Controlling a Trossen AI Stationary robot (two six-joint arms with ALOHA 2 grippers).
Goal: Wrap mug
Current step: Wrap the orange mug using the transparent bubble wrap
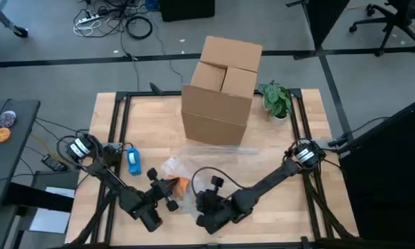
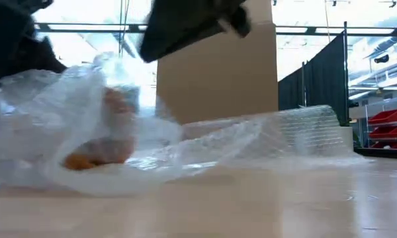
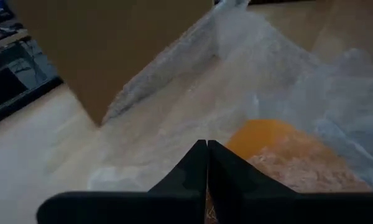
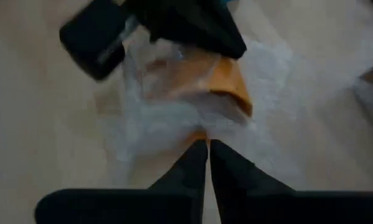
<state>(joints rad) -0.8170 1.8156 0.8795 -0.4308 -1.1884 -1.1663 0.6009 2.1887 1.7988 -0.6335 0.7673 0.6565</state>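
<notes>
Left gripper pinching bubble wrap edge

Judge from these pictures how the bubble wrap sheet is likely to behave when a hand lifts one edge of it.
The bubble wrap will probably flop and drape rather than hold its shape: it already sags in loose folds over the orange mug. It looks thin and clear, so likely very light. A lifted edge may slip free, since both hands appear pinched shut.

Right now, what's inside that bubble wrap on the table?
An orange mug shows through the bubble wrap, lying between both grippers. The folds blur its handle and opening, so those cannot be made out.
</notes>
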